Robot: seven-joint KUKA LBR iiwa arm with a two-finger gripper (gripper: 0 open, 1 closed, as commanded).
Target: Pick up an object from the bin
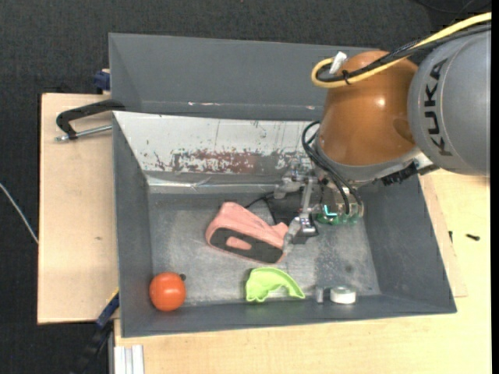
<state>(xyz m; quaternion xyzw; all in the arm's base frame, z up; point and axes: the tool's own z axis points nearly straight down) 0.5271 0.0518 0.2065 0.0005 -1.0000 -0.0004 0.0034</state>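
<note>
Station: a grey metal bin with a sloped back wall, holding a few loose items well apart from one another.
Arm: it reaches in from the right, and its orange wrist cover hangs over the right rear part of the floor.
End effector: low in the bin, just right of centre, at the right end of a pink and black object. Contact cannot be confirmed.
End effector state: open or closed cannot be told from this view, and nothing is seen gripped.
Likely target: the pink and black object, an elongated soft-looking piece lying flat and slanted at mid-floor. It is judged the target only because it lies nearest.
Other contents: an orange ball in the front left corner, a curled lime-green piece at the front wall, and a small pale round cap to its right.
Placement note: the smaller items sit along the front wall, probably settled there because the walls slope inward.
Progress: no pick is made yet and every item rests on the floor.
Risk: a grip on the very end of the object may let it swing or slip.
</note>
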